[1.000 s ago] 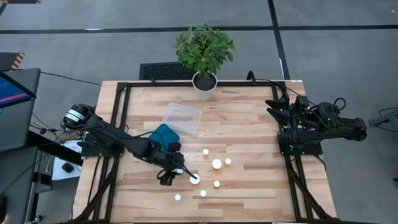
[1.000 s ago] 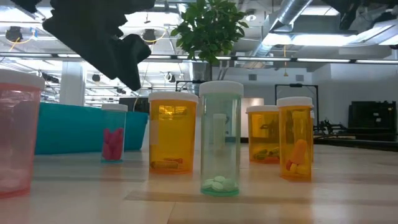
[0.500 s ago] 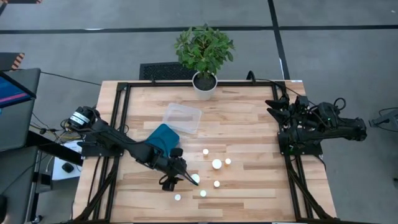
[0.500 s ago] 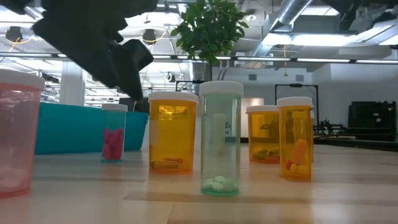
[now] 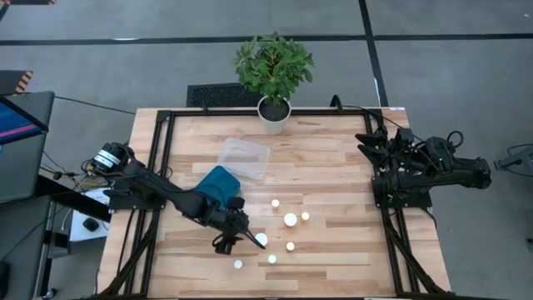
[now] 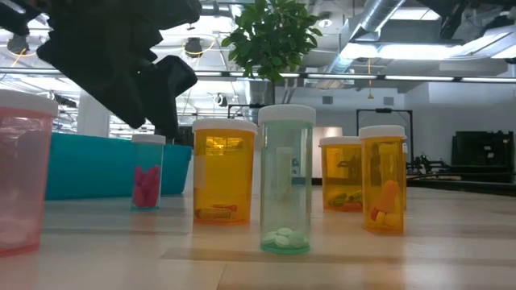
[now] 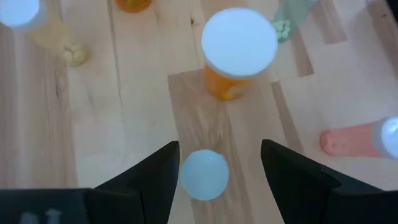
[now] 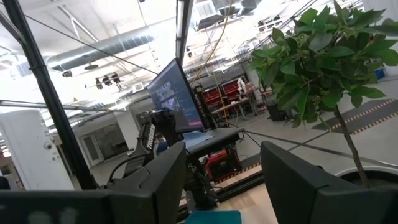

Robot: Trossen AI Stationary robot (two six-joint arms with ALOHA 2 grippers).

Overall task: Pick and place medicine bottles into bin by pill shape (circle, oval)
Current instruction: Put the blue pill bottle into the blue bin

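Overhead, low and wrist views of a light wooden slatted table (image 5: pixel 333 167) carrying small white-capped medicine bottles (image 5: pixel 290 220). The landmark is the teal rectangular bin (image 5: pixel 218 183) on the table's left half.

Left gripper (image 5: pixel 247 239): extended past the teal bin toward the table's middle, poised above a small bottle with a white round cap (image 7: pixel 205 175). In the left wrist view the two dark fingers (image 7: pixel 158 177) stand apart, one on each side of that cap, with a gap showing between each finger and the cap. Whether the fingers are down at the bottle's height cannot be told.

Bottles: the group stands on the side of the teal bin away from the left arm's base, loosely scattered and apart from one another. Beyond the straddled bottle stands a wider translucent orange bottle with a white cap (image 7: pixel 238 50); a pale green translucent bottle holding round tablets (image 6: pixel 285 179) and a pink translucent bottle (image 7: pixel 360 138) stand nearby. In the low view a small clear bottle with pink pills (image 6: pixel 147 173) stands just in front of the bin.

A clear plastic rectangular container (image 5: pixel 244 157) lies just behind the teal bin, and a green leafy plant in a white pot (image 5: pixel 273 71) stands at the far edge.

Right gripper (image 8: pixel 224 180): parked at the table's right edge, well away from the bin, fingers apart and empty.
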